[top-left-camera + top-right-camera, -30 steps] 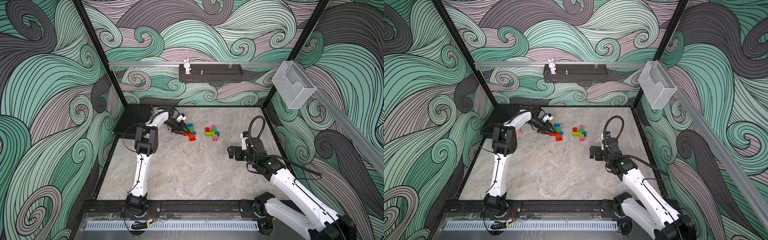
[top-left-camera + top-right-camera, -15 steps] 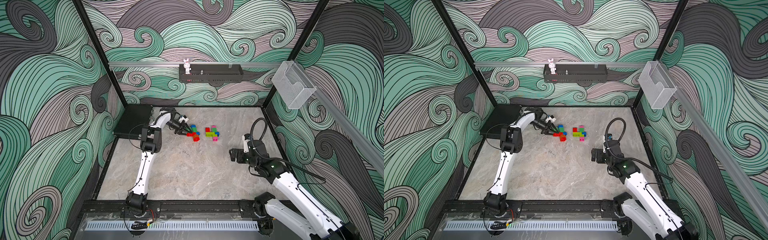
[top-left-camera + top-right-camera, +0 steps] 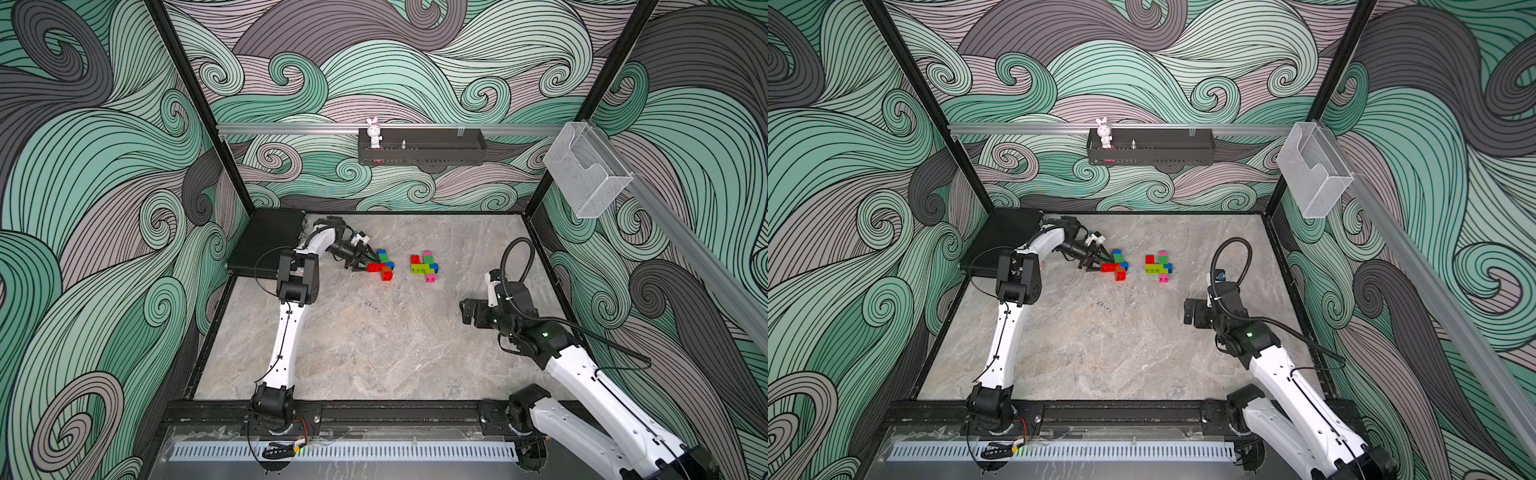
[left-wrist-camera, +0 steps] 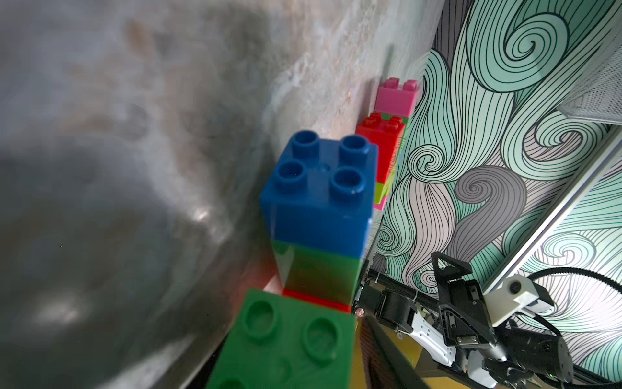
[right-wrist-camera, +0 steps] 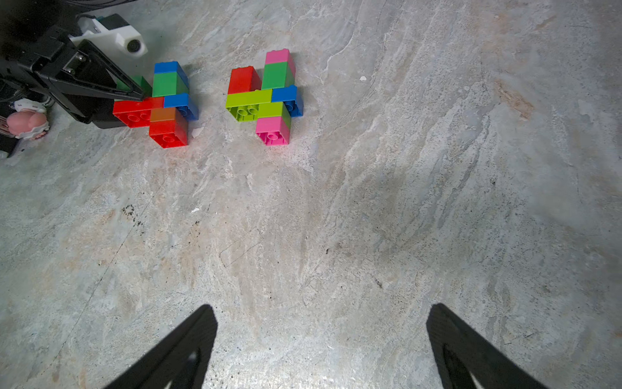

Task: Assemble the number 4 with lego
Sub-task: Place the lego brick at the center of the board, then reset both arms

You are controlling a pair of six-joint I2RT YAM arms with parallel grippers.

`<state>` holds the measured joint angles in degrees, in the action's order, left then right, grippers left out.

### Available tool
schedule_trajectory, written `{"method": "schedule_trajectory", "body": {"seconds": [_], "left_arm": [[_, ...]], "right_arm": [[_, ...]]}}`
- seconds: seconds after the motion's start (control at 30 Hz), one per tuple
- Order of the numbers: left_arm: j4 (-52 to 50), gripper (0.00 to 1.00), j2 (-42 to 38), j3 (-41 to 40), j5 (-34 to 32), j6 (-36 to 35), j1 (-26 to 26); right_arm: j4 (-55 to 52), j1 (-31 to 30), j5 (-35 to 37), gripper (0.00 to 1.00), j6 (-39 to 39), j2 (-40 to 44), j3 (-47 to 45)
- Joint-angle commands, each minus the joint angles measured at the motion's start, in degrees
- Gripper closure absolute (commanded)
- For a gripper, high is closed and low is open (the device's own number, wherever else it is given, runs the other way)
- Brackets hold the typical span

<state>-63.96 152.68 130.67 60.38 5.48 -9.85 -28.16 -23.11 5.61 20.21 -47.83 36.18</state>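
Top views look down from high; both wrist views share the lego (image 5: 262, 101).

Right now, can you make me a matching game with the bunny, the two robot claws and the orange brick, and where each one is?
Things:
1. bunny toy
2. left gripper
3. right gripper
4. orange brick

Places:
A. above the table, far from any brick, jaws wide apart
B. touching red bricks
C. in the black shelf on the back wall
D. at a dark green brick

Pairs: 1-C, 2-D, 3-A, 4-B
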Motion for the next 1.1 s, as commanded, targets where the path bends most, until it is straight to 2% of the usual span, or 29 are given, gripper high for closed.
{"method": "schedule_trajectory", "body": {"seconds": [0.0, 0.2, 0.3, 0.4, 0.5, 0.57, 0.67, 0.73, 0.83, 0.97, 1.03, 1.07], "left_arm": [[2.9, 0.41, -2.1, 0.1, -1.5, 2.8, 1.3], [9.1, 0.34, -7.9, -6.0, -7.9, 6.4, 2.7], [16.1, 0.31, -14.2, -13.8, -15.6, 10.5, 3.1], [27.2, 0.3, -23.2, -26.0, -22.4, 15.5, 3.7], [33.4, 0.29, -34.2, -36.9, -35.4, 17.6, 3.8], [37.9, 0.28, -43.4, -46.0, -46.6, 18.0, 3.8], [44.0, 0.25, -56.7, -59.4, -63.1, 18.4, 3.8], [48.0, 0.23, -64.3, -66.9, -72.4, 17.9, 3.8], [52.7, 0.18, -73.5, -76.5, -84.2, 15.5, 4.1], [55.5, 0.14, -77.9, -83.9, -96.9, 14.0, 4.4], [57.0, 0.08, -78.2, -86.5, -101.8, 13.4, 4.6], [58.0, 0.01, -78.2, -87.6, -103.5, 12.7, 4.7]], "right_arm": [[-0.9, 0.4, 1.2, 0.01, 0.4, 0.9, -0.3], [2.4, 0.7, 4.9, 0.01, -0.7, 0.6, -0.6], [8.7, 1.6, 9.9, 0.01, -2.1, -0.2, -1.8], [17.3, 3.5, 15.5, 0.01, -3.2, -1.2, -3.9], [24.5, 6.3, 21.8, 0.01, -3.7, -2.7, -5.8], [28.9, 9.0, 24.0, 0.01, -4.1, -3.8, -7.0], [33.9, 13.4, 26.4, 0.01, -0.4, -5.8, -9.0], [38.7, 15.1, 27.6, 0.01, 1.1, -7.3, -11.1], [45.8, 15.7, 32.6, 0.01, -1.3, -12.0, -12.4], [49.6, 16.2, 36.8, 0.01, -6.1, -19.2, -10.8], [55.3, 16.8, 35.2, 0.01, -9.4, -22.7, -11.6], [56.9, 17.2, 33.1, 0.01, -11.0, -24.7, -11.5]]}}
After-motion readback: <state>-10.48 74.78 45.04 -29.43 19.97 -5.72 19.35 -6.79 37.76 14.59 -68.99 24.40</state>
